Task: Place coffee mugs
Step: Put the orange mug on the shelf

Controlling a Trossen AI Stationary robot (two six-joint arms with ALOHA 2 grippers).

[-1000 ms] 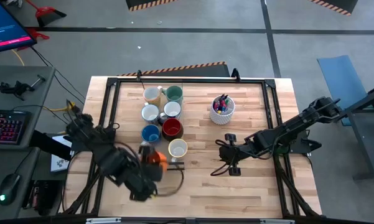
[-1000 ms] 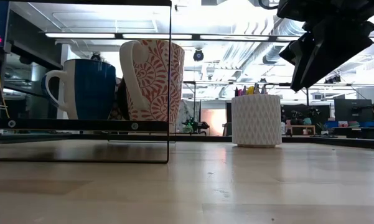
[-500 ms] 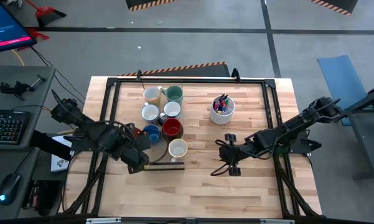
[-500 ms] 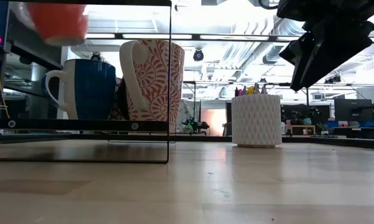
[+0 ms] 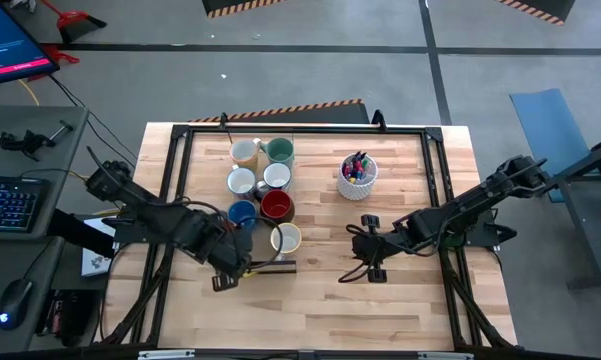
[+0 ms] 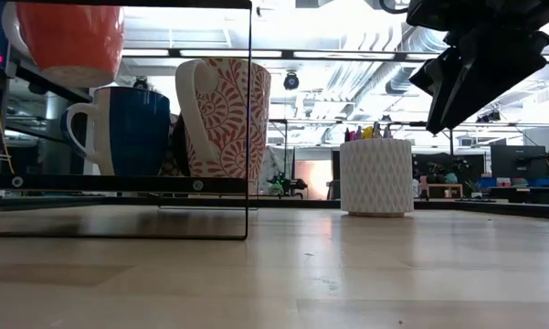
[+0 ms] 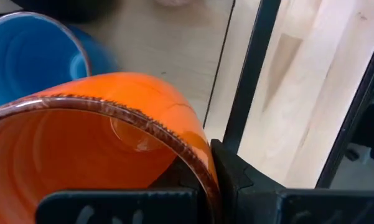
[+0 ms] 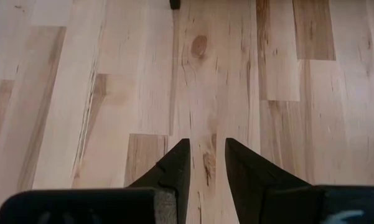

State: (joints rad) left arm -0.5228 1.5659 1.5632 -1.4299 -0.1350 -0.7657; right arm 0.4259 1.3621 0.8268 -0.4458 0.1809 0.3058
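Observation:
My left gripper [image 5: 230,264] is shut on an orange mug [image 6: 68,41] and holds it in the air just near of the blue mug [image 5: 242,213]. From above, the gripper hides the orange mug. The other coffee mugs stand in a cluster inside a black frame: cream [image 5: 245,152], teal green [image 5: 279,152], two white [image 5: 241,182], dark red [image 5: 277,206] and cream [image 5: 286,238]. My right gripper [image 5: 372,262] hovers open over bare wood at the right, nothing between its fingers [image 8: 177,165]. My left gripper holds the orange mug by its rim [image 7: 196,163], coming from above and pointing down. One finger [image 7: 230,177] lies against the outside of the wall; the other seems to be inside. The mug hangs upright, mouth up, lifted clear above the blue mug's height.
A white cup of coloured pens [image 5: 357,177] stands right of the mugs. The black frame's near bar [image 5: 272,266] lies close to my left gripper, and its upright edge [image 6: 249,119] shows in the low view. Bare wood lies along the table's near side.
My left gripper has carried the orange mug from over the frame's near bar toward the blue mug, rolling its wrist and sinking. In the low view the mug has come down into sight at the upper left. My right gripper has kept still.

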